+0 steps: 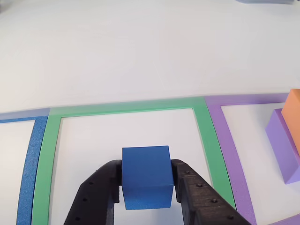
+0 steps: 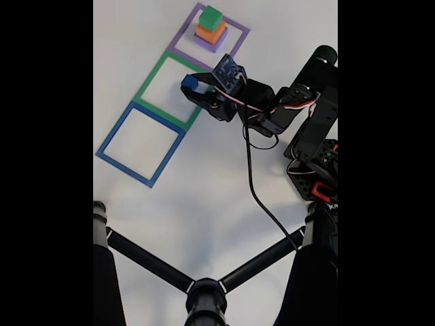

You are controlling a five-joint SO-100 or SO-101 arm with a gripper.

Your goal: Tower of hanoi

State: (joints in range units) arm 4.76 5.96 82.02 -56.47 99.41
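Note:
A blue cube [image 1: 146, 176] sits between the black fingers of my gripper [image 1: 146, 187], which is shut on it over the green-taped square [image 1: 52, 140]. In the fixed view the blue cube [image 2: 189, 83] is held by the gripper [image 2: 192, 88] at the right side of the green square [image 2: 151, 76]. A stack stands in the purple square [image 2: 233, 42]: a purple block [image 2: 210, 43] at the bottom, an orange block [image 2: 210, 32] on it, a green block [image 2: 211, 17] on top. The other view shows the purple block [image 1: 284, 145] and the orange block [image 1: 294, 115] at the right edge.
A blue-taped square [image 2: 139, 144] lies beside the green one, with nothing in it. The arm's body and base [image 2: 312, 149] stand to the right in the fixed view, with a black cable [image 2: 255, 190] trailing over the white table. A black tripod [image 2: 204, 292] spans the bottom.

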